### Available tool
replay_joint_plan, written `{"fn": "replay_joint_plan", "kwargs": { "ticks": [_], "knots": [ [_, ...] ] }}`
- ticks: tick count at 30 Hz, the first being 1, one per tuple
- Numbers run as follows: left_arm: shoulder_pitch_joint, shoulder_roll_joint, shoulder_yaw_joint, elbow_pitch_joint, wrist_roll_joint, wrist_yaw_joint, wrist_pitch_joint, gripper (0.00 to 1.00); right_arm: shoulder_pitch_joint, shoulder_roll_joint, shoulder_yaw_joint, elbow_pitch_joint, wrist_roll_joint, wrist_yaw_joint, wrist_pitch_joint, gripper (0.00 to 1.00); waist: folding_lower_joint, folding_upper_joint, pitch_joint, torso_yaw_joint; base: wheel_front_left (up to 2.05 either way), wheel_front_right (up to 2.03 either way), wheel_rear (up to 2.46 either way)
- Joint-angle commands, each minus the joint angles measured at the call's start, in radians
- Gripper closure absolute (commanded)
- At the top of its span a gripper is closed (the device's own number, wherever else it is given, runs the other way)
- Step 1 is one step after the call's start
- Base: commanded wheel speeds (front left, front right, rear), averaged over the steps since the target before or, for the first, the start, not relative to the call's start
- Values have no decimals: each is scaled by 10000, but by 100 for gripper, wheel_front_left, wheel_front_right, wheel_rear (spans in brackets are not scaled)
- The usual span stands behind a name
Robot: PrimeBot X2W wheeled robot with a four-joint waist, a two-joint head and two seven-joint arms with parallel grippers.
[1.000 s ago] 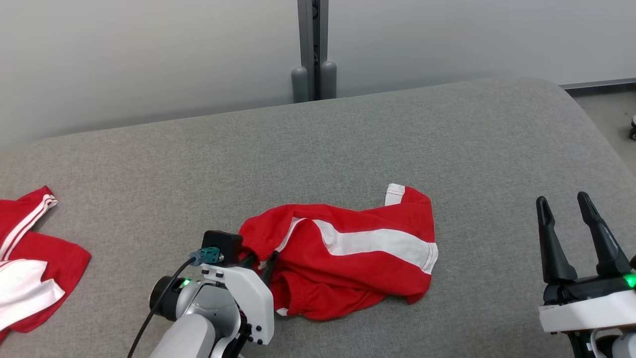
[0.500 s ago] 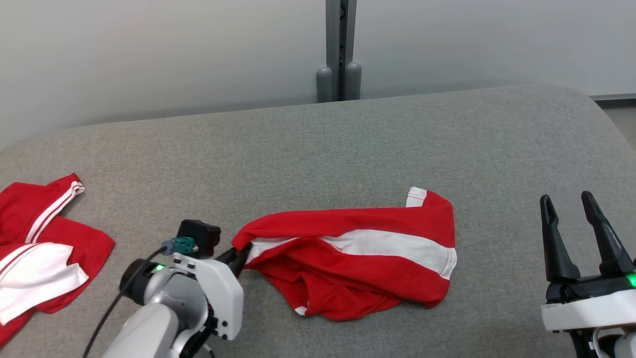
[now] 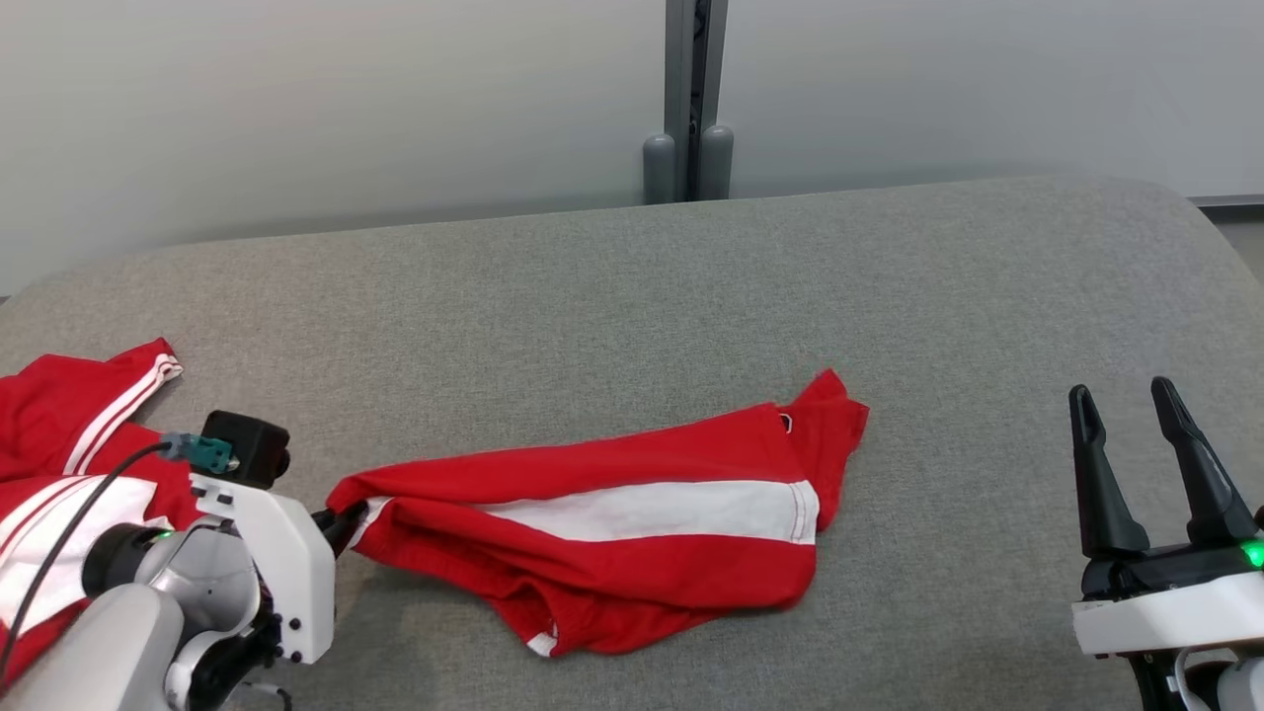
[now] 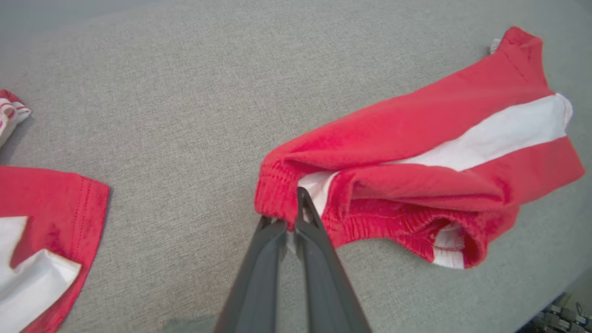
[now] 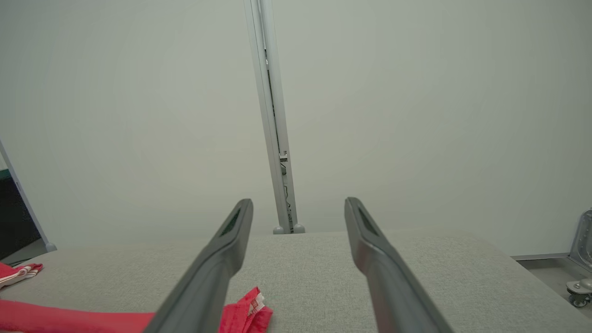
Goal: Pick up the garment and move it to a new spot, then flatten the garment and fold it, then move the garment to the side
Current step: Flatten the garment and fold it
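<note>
I see soft, even, bright light from overhead in all three views, with no glare. The garment throws only a thin, faint shadow on the grey cushion. The head view is sharp. The left wrist view bows at its edges. The left gripper's fingers and the right gripper's fingers blur near the lens.

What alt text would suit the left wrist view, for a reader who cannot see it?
The left gripper, its two dark fingers shut, pinches the elastic hem of a red cloth garment with a white stripe, which lies crumpled on a grey woven surface. A second red and white garment lies apart, at the view's left edge.
</note>
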State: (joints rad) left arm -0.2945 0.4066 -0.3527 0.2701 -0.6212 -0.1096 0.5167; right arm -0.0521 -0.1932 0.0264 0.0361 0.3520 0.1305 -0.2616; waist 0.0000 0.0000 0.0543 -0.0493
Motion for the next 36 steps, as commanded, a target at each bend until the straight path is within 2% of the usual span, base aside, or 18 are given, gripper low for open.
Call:
{"fn": "replay_joint_plan", "kwargs": {
  "ticks": [1,5,7,8,9,10,14,18,21,23,28,30,33,36],
  "knots": [
    [102,300,101,38,-303,-80,269,100,-88,-70,-54,-8,8,5,-46,0,0,0,12,-65,0,0,0],
    [319,537,30,224,-739,-137,671,100,-113,-90,-60,2,27,3,-46,0,0,0,18,-165,0,0,0],
    [342,537,26,237,-852,-135,684,96,-117,-97,-56,12,33,5,-46,0,0,0,12,-183,0,0,0],
    [375,517,22,254,-927,-144,678,60,-114,-105,-59,19,37,3,-46,0,0,0,3,-194,0,0,0],
    [392,499,34,239,-984,-153,618,14,-106,-106,-65,20,41,5,-46,0,0,0,-6,-200,0,0,0],
    [378,484,61,200,-1006,-157,532,0,-94,-106,-75,27,43,3,-46,0,0,0,-15,-204,0,0,0],
    [442,719,178,-130,-866,-1,354,0,-9,-83,-40,44,-14,5,-46,0,0,0,-111,-211,0,0,0],
    [700,1236,347,-766,-593,427,511,0,84,-60,-63,35,-48,5,-46,0,0,0,-173,-198,0,0,0],
    [776,1493,474,-1631,-42,789,6,0,138,-48,-116,33,-64,5,-46,0,0,0,-216,-136,0,0,0],
    [872,1467,563,-2144,297,1021,-583,0,141,-16,-94,35,-74,3,-46,0,0,0,-229,-95,0,0,0],
    [1080,956,646,-2793,1350,1714,-2772,0,101,42,-7,-7,-2,5,-46,0,0,0,-250,10,0,0,0],
    [1056,483,732,-2828,1526,1854,-4032,0,96,60,-19,-48,60,5,-46,0,0,0,-219,29,0,0,0],
    [1332,-67,722,-2452,1796,1989,-5734,0,73,100,-91,-194,152,5,-46,0,0,0,-168,42,0,0,0],
    [1470,-541,772,-1916,2183,2425,-7084,0,69,111,-146,-368,167,5,-46,0,0,0,-190,17,0,0,0]
  ]
}}
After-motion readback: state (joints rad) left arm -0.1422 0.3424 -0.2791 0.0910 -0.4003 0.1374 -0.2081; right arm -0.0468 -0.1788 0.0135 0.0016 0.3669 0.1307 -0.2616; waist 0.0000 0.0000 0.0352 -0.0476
